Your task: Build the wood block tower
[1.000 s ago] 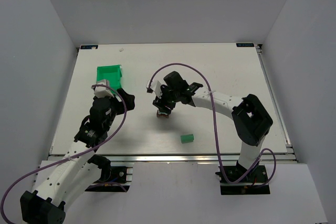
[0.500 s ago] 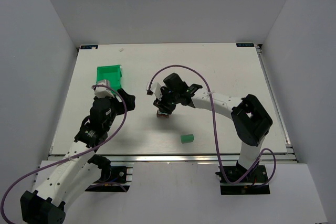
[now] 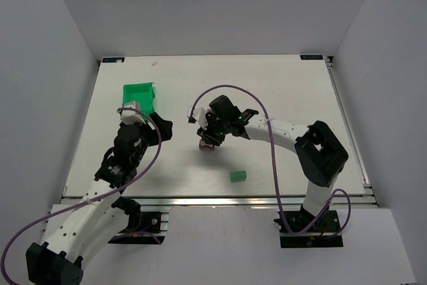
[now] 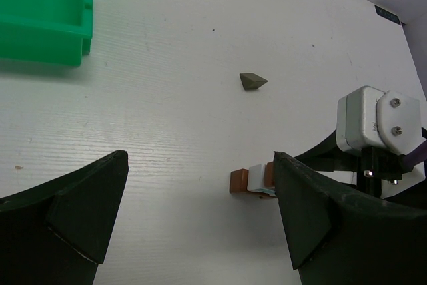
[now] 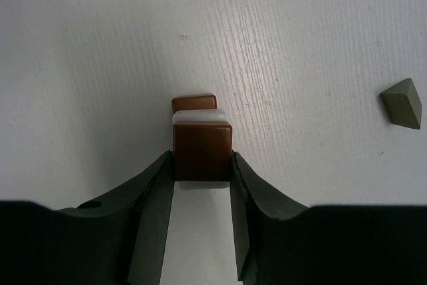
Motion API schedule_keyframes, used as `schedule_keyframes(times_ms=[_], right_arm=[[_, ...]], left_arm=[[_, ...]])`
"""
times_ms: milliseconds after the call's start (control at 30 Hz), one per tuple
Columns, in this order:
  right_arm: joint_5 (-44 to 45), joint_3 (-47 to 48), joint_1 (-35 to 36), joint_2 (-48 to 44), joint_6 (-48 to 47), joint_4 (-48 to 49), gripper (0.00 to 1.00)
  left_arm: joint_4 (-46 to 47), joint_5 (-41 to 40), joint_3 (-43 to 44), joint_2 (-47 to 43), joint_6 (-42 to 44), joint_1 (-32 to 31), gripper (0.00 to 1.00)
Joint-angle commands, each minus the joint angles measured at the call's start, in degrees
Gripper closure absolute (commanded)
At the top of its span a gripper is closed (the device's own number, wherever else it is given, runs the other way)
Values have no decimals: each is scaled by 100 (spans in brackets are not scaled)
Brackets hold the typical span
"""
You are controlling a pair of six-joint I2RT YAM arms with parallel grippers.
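**Right pincer [image 5: 202, 158] clamped on wood block tower [image 5: 197, 117]**

I see the right pincer closed on the brown end block of the tower, a small brown-whitish-brown wooden stack near the middle of the white table [image 3: 287, 85]. The left pincer [image 4: 200, 165] gapes wide, holding nothing, near the green plastic bin [image 3: 139, 96]. A loose green wooden block [image 3: 238, 175] lies nearer the front edge.

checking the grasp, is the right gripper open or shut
Shut on the nearer brown block: fingers of the right gripper press both its sides in the wrist view.
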Motion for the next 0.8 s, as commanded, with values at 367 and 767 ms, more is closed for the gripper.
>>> schedule_keyframes(times_ms=[367, 767], right_arm=[[-145, -119, 36, -403, -206, 110, 59], [-215, -189, 27, -386, -259, 22, 58]], left_arm=[[150, 172, -35, 68, 91, 26, 2], [185, 251, -35, 77, 99, 17, 2]])
